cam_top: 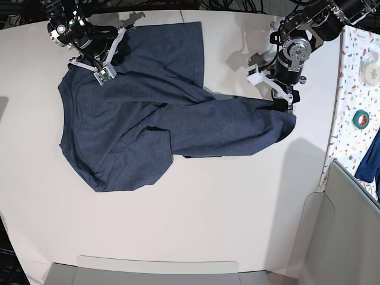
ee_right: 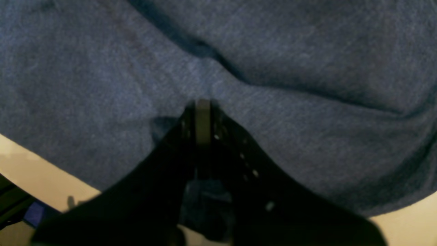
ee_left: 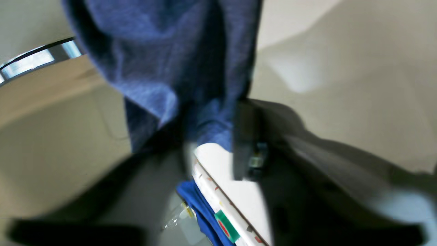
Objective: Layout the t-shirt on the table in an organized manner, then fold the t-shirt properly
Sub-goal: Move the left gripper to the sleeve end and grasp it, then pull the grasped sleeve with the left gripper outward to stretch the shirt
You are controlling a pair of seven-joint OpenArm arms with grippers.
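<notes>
I see my black left gripper [cam_top: 284, 102] angled down, jaws pinched nearly together; my black right gripper [ee_right: 203, 102] is fully closed, reaching forward.

Blurred wrist views, evenly lit base

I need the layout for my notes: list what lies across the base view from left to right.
Right gripper → t-shirt → left gripper → speckled side surface → green tape roll, with the bright blue cloth just below it at the right edge.
</notes>
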